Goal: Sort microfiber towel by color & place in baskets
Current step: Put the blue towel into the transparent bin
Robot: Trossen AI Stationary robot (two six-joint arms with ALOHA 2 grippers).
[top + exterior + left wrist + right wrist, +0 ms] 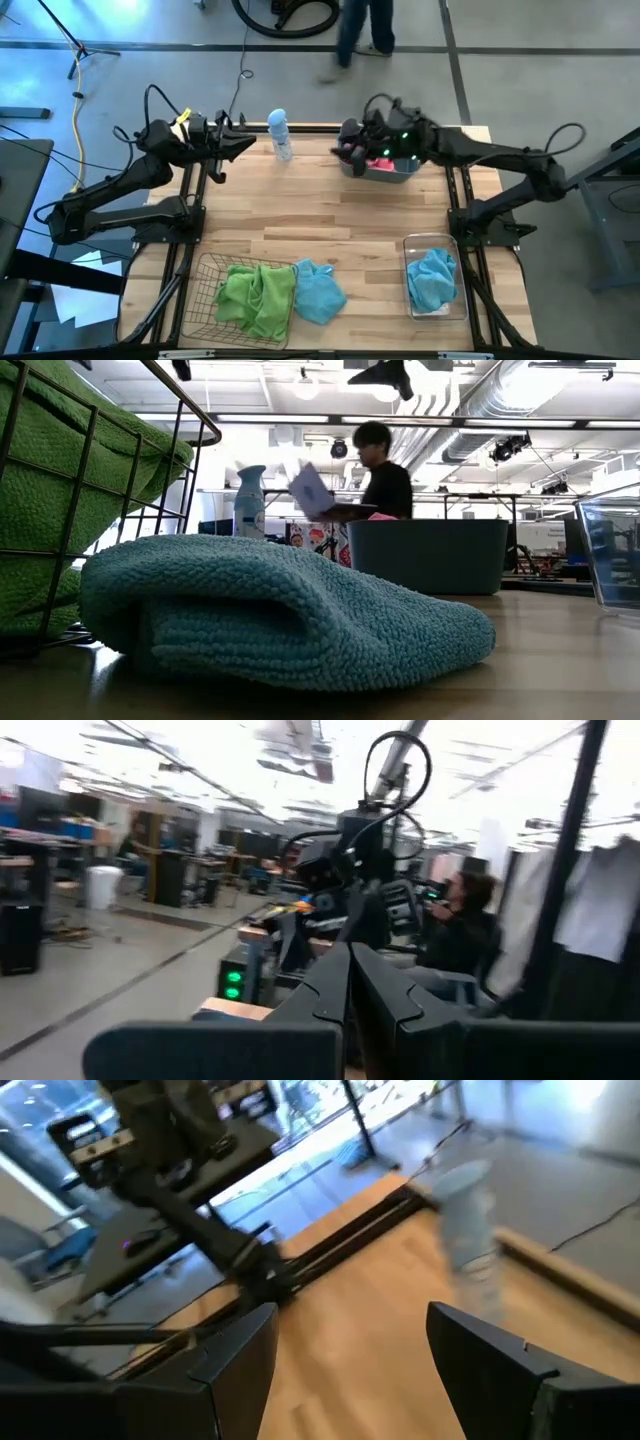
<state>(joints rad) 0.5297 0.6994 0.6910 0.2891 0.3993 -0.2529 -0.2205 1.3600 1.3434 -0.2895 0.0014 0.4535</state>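
Observation:
A wire-mesh basket (205,300) at the near left holds a green towel (255,292); in the low view the green towel (50,490) fills the basket on the left. A blue towel (320,290) lies flat on the table beside it, and this blue towel (280,610) is large in the low view. The clear bin (432,242) holds another blue towel (433,278). The blue-grey tub (395,172) at the far edge holds something pink (380,157). My right gripper (348,140) (355,1370) is open, raised at the tub's left end. My left gripper (240,145) (350,985) is shut, raised at the far left.
A small spray bottle (280,135) stands at the far edge between the two grippers. The table's middle (330,220) is bare wood. A person (385,475) is in the room beyond the far edge. The tub (430,555) and clear bin (610,550) stand behind the blue towel.

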